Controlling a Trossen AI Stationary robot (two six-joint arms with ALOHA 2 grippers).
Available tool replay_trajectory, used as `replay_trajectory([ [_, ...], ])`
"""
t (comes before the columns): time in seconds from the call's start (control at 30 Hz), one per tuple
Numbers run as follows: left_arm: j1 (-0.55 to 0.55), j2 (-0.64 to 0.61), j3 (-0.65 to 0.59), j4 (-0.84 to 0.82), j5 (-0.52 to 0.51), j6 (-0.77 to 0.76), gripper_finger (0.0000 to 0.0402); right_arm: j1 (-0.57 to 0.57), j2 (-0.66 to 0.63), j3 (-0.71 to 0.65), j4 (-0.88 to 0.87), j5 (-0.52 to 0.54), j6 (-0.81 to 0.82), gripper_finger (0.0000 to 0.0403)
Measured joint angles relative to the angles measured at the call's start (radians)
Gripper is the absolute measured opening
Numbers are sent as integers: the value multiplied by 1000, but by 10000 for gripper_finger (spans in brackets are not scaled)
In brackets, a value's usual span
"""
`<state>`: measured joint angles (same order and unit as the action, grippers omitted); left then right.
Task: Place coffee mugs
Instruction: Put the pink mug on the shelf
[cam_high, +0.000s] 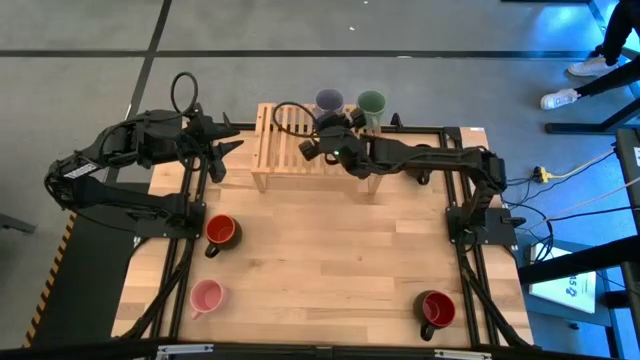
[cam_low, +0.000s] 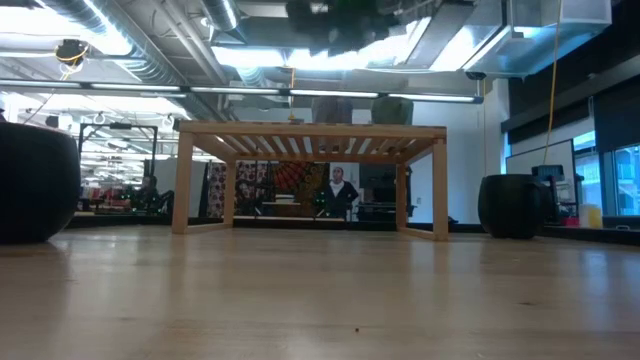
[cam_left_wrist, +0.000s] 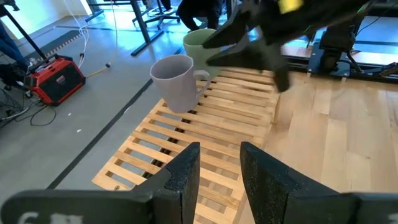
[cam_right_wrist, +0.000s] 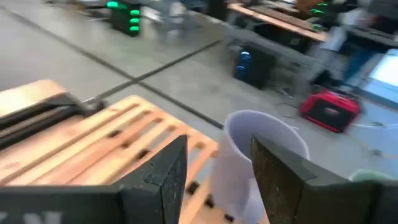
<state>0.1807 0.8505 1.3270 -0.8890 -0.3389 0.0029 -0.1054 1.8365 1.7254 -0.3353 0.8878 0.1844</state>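
Lavender-grey mug (cam_right_wrist: 249, 163) at rack (cam_high: 290, 150) edge, before parted right claw (cam_right_wrist: 214, 171).

Looks like a robotics lab / open workshop hall: bare ducts (cam_low: 150, 45) and pipes w/ strip lights overhead, grey concrete floor (cam_high: 300, 30), red generator (cam_left_wrist: 59, 78) and cables beside the wooden table (cam_high: 330, 270), more workbenches (cam_right_wrist: 280, 25) beyond it.

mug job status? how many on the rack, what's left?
Done: two mugs stand on the slatted rack, the lavender mug and the green mug. In hand: nothing gripped; the right gripper is open by the lavender mug, the left gripper open beside the rack. Left on the table: pink mug, two red-lined mugs and a black mug.
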Motion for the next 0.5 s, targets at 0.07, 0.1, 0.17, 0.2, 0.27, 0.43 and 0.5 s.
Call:
replay_trajectory([
  [0.07, 0, 0, 0, -1, 0, 0, 109, 20, -29, 6, -22, -72, 2, 161],
  [0.1, 0, 0, 0, -1, 0, 0, 109, 32, -44, 6, -43, -102, 3, 161],
  [0.17, 0, 0, 0, 0, 0, -2, 109, 54, -74, 5, -85, -183, -1, 161],
  [0.2, 0, 0, 0, -1, 3, -7, 109, 65, -88, 5, -121, -211, -1, 161],
  [0.27, 0, 8, -2, 2, 24, -23, 109, 86, -115, 5, -194, -262, 3, 161],
  [0.43, 0, 17, -60, 7, 100, -84, 109, 145, -188, -44, -263, -368, 11, 161],
  [0.5, -2, 27, -90, 21, 140, -118, 109, 171, -227, -105, -243, -406, 16, 161],
])
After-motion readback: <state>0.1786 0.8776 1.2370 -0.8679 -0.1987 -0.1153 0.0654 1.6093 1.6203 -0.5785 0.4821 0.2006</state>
